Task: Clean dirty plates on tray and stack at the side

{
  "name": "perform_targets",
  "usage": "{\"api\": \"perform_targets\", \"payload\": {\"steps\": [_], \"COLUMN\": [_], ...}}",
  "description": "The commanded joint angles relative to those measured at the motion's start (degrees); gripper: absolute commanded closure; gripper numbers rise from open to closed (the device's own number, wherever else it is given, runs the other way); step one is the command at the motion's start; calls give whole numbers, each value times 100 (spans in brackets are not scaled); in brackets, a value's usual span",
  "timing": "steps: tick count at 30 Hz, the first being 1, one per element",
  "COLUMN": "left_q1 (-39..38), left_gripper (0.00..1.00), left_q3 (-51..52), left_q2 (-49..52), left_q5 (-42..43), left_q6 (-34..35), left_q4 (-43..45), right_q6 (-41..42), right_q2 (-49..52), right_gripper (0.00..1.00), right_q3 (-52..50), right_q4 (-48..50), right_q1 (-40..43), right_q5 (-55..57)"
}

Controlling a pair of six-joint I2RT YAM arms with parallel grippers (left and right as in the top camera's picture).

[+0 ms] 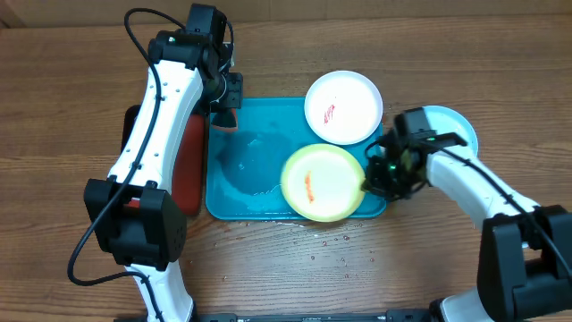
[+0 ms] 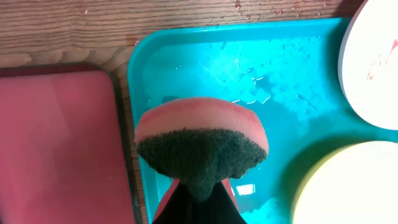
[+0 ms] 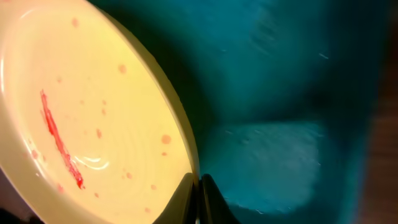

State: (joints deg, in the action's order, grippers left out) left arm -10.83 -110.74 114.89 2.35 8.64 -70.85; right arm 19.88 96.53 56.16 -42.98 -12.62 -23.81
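**Presently: sponge aloft, plate rim pinched**

Left tool [image 1: 227, 97] is clenched on a sponge [image 2: 200, 143], pink with a dark scouring face. It hangs over the far left corner of the turquoise tray [image 1: 250, 179], whose floor is wet. Right tool [image 1: 380, 175] is clamped on the right rim of the yellow-green plate [image 1: 322, 183], with a finger on either side of the edge in the right wrist view. This plate sits in the near right part of the tray. A red streak [image 1: 309, 186] crosses its middle, long axis running near to far, with small spots around it.

The white plate [image 1: 343, 107], also smeared red, lies at the far right corner. It overlaps the tray's rim and sits just beside the yellow-green one. The pale blue plate [image 1: 458, 125] rests on the tabletop [image 1: 71, 107] right of the tray, partly hidden by the right arm; whether it is clean cannot be told. A red tray [image 1: 189, 165] lies left of the turquoise one, beneath the left arm.

Governing relation: from the sponge, the held plate lies to the right and nearer. The right arm is the closer one and appears to steady it. The left arm would therefore have to carry the sponge rightward and nearward, then down onto the streak. A wipe along the near-far axis would probably cover it.
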Motion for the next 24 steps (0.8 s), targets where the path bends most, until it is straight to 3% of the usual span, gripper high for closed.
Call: {"api": "perform_targets", "payload": {"steps": [1, 8, 12, 24], "left_q1": [28, 28, 28, 28], "left_gripper": [96, 96, 96, 96], "left_q3": [-107, -107, -107, -107], "left_q2": [-24, -24, -24, -24], "left_q5": [79, 85, 85, 85], "left_q6": [85, 83, 83, 83], "left_q4": [72, 66, 85, 81], "right_q6": [962, 2752, 2962, 3115], "right_q2": [-127, -103, 26, 905], "right_gripper": [96, 96, 96, 96], "right_q3": [-17, -17, -15, 691], "right_q4": [667, 1941, 2481, 2452], "right_q1": [-590, -1919, -2376, -2524], "right_q5": [-160, 1620, 1897, 2253]}}
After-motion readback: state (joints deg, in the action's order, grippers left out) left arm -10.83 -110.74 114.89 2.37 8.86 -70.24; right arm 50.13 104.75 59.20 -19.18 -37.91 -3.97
